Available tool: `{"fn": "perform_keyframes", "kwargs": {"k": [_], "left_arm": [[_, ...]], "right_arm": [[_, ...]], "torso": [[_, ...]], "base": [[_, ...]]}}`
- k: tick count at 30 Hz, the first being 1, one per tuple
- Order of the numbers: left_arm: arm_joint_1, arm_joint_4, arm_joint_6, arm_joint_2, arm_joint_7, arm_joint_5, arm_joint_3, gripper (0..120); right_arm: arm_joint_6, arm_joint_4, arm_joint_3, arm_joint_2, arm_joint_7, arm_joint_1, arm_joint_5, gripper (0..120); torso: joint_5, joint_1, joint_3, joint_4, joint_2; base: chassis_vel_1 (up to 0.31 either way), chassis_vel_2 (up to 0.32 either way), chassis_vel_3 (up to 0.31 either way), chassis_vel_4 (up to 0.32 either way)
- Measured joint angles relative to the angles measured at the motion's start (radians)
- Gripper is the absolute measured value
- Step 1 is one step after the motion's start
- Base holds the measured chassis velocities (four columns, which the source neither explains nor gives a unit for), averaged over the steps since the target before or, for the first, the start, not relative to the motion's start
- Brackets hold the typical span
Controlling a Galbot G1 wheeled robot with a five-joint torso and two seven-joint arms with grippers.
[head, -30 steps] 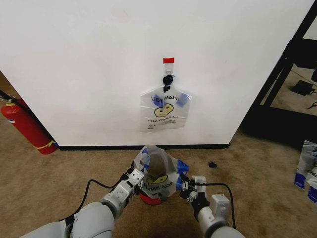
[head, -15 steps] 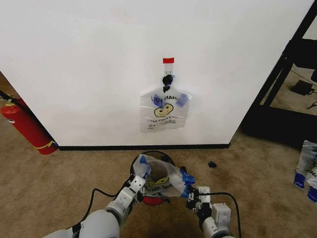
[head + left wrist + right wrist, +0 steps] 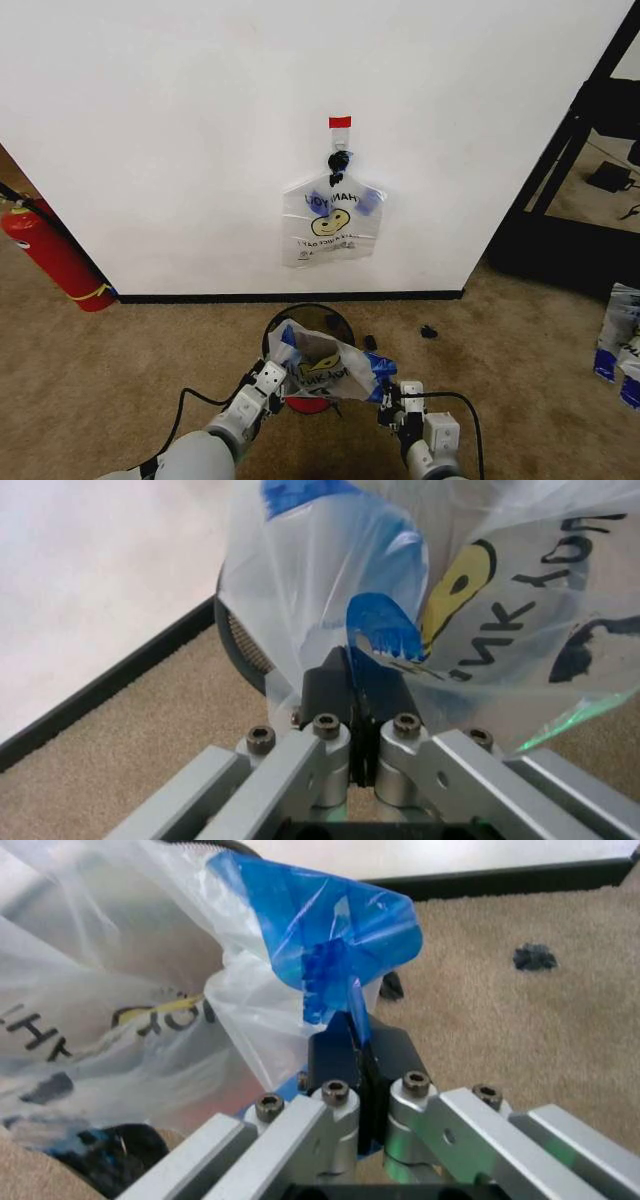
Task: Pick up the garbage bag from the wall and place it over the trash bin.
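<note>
Both grippers [image 3: 270,372] [image 3: 396,394] pinching crinkly clear garbage bag [image 3: 325,365] over round black trash bin [image 3: 310,312].

Left hand [image 3: 278,357] clamped, right hand [image 3: 386,387] clamped (both low, arms forward)

carpeted lab room: fire extinguisher [image 3: 52,255], black shelving frame [image 3: 580,140].

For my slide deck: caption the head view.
Both tools, left and right, hold the garbage bag stretched above the trash bin below the wall.
</note>
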Motion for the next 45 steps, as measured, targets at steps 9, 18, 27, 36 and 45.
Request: {"fn": "perform_keyframes", "kwargs": {"k": [9,18,27,36,45], "left_arm": [[0.037,-0.009,0.002,0.021,-0.01,-0.01,-0.037,0],[0.085,0.059,0.004,-0.024,-0.022,-0.027,-0.051,0],[0.092,0.092,0.001,-0.055,-0.027,-0.022,-0.053,0],[0.077,0.115,-0.003,-0.069,-0.03,-0.02,-0.049,0],[0.095,0.129,-0.004,-0.069,-0.03,-0.018,-0.052,0]], "right_arm": [[-0.009,-0.004,-0.002,-0.008,-0.003,0.011,0.005,0],[-0.031,-0.049,-0.018,-0.001,-0.001,0.041,0.015,0],[-0.038,-0.093,-0.02,0.006,0.002,0.067,0.019,0],[-0.024,-0.162,-0.018,0.022,-0.005,0.103,0.014,0],[-0.001,-0.219,-0.02,0.04,-0.024,0.137,0.001,0]], "torso": [[0.0,0.0,0.0,-0.0001,0.0],[-0.0001,0.0,0.0,0.0,0.0],[0.0,0.0,0.0,0.0,0.0],[0.0,0.0,0.0,0.0,0.0],[0.0,0.0,0.0,0.0,0.0]], "base": [[0.0,0.0,0.0,0.0],[0.0,0.0,0.0,0.0],[0.0,0.0,0.0,0.0],[0.0,0.0,0.0,0.0],[0.0,0.0,0.0,0.0]]}}
